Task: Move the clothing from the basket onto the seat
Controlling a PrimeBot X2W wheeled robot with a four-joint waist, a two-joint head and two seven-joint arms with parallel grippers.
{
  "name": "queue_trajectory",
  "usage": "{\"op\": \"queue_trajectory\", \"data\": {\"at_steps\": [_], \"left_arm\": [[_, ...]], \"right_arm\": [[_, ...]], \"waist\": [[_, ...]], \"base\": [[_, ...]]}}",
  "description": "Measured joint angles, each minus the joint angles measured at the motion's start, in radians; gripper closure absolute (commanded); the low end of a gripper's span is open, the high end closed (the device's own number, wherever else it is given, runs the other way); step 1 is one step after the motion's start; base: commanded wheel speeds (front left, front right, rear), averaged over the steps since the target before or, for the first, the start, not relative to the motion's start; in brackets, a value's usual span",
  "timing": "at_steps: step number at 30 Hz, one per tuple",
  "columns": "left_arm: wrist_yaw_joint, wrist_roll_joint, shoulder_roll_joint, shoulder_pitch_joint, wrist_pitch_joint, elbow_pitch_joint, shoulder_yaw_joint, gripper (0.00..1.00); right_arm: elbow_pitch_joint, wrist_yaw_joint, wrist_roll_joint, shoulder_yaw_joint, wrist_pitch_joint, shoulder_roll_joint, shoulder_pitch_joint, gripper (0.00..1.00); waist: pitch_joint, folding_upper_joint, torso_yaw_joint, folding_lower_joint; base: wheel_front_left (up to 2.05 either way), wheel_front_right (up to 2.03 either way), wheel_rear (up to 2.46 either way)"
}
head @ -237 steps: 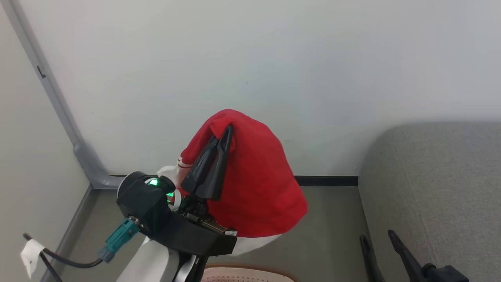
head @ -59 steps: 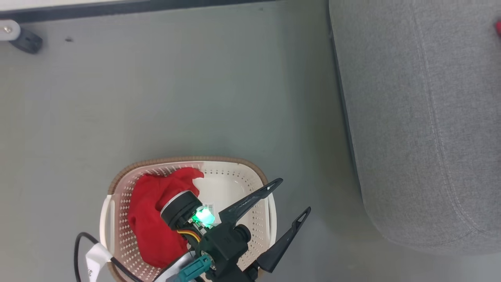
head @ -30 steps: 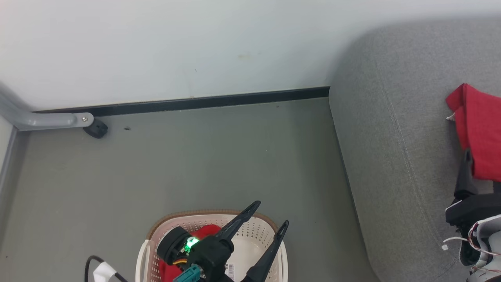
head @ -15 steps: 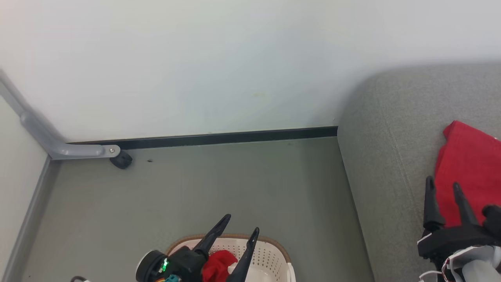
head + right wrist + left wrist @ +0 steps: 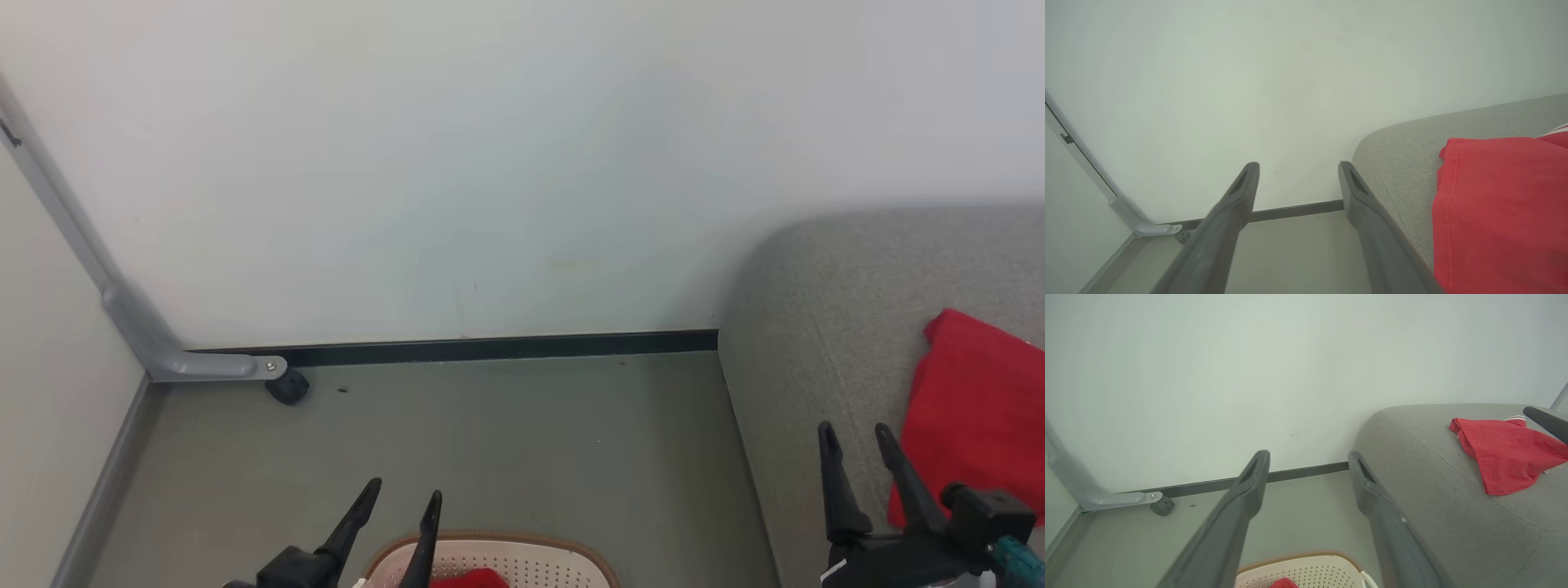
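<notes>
Left gripper (image 5: 406, 490) is spread and empty above the basket (image 5: 490, 542), with one red garment (image 5: 473, 579) lying inside. I'd drop straight in, pinch a thick fold, and lift high before swinging towards the seat (image 5: 816, 327). Right gripper (image 5: 854, 429), also spread and empty, hovers over the seat beside the other red garment (image 5: 980, 408).

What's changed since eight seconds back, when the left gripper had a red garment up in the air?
The red garment has been let go and now lies on the seat. The left gripper is open and empty by the basket. The right gripper stays open, now beside the garment. More red clothing is still in the basket.
</notes>
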Motion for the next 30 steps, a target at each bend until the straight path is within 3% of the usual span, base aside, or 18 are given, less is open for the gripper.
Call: {"op": "queue_trajectory", "data": {"at_steps": [10, 15, 30], "left_arm": [[0.02, -0.039, 0.009, 0.096, -0.016, 0.017, 0.13, 0.0], [0.02, -0.041, 0.007, 0.123, -0.022, 0.024, 0.174, 0.0], [0.02, -0.009, -0.068, 0.179, -0.038, 0.057, 0.3, 0.0]], "right_arm": [[-0.114, -0.003, -0.045, 0.043, 0.0, 0.002, 0.108, 0.0], [-0.158, -0.023, -0.055, 0.051, 0.002, 0.001, 0.16, 0.0], [-0.265, -0.072, -0.078, 0.037, 0.021, -0.017, 0.266, 0.0]], "waist": [[-0.043, 0.0, 0.027, 0.0], [-0.05, 0.0, 0.032, 0.0001], [-0.073, 0.0001, 0.027, 0.0001]], "base": [[0.0, 0.0, 0.0], [0.0, 0.0, 0.0], [0.0, 0.0, 0.0]]}}
